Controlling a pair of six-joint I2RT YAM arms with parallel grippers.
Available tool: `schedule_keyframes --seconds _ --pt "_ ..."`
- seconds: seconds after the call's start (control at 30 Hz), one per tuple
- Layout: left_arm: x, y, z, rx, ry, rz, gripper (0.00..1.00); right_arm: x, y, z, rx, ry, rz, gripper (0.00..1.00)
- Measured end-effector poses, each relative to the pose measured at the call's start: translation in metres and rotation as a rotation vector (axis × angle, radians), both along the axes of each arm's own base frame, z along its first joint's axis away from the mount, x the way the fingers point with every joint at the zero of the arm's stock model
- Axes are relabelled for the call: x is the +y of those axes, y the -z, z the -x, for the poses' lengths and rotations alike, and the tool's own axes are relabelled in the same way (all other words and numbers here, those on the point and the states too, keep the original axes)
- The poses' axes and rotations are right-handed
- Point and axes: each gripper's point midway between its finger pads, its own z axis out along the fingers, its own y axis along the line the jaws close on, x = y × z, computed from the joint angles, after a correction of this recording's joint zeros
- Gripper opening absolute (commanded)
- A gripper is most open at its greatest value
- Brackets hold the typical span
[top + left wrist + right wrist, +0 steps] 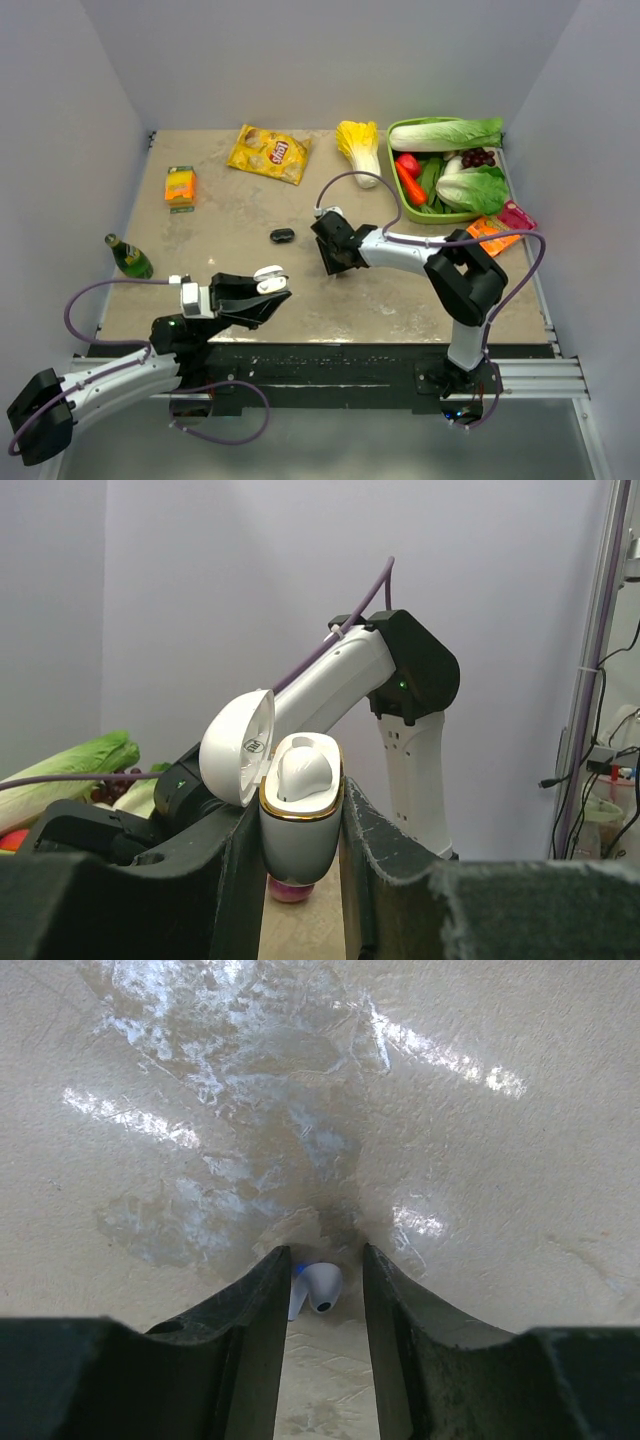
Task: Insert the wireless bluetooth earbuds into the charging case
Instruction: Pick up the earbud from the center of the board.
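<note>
My left gripper hovers over the table's near edge, shut on the white charging case. The case stands upright between the fingers, its lid flipped open to the left. One white earbud sits in the case's well. My right gripper points down at the middle of the table, its fingertips on the surface. A second white earbud lies on the table between the right gripper's jaws. It rests against the left finger with a gap to the right one, so the jaws are open around it.
A small black object lies left of the right gripper. At the back are a yellow chips bag, an orange box, a napa cabbage and a green basket of vegetables. A green bottle lies at the left edge.
</note>
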Motion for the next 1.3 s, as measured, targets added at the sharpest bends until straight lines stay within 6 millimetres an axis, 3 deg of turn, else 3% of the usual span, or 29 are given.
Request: schedule_keyframes --seconds 0.4,0.73,1.03,1.3 --pt "0.008 -0.011 0.008 -0.016 0.015 0.044 0.0 0.009 0.0 0.011 -0.027 -0.016 0.029 0.33" --pt "0.008 -0.011 0.009 -0.015 0.022 0.046 0.0 0.009 0.0 0.016 -0.039 -0.004 -0.007 0.01" --pt "0.008 -0.011 0.007 -0.003 0.018 0.051 0.0 0.007 -0.004 0.025 -0.033 -0.002 -0.05 0.0" --pt "0.003 -0.005 0.0 0.028 0.006 0.032 0.0 -0.01 -0.012 0.046 -0.009 -0.005 -0.059 0.0"
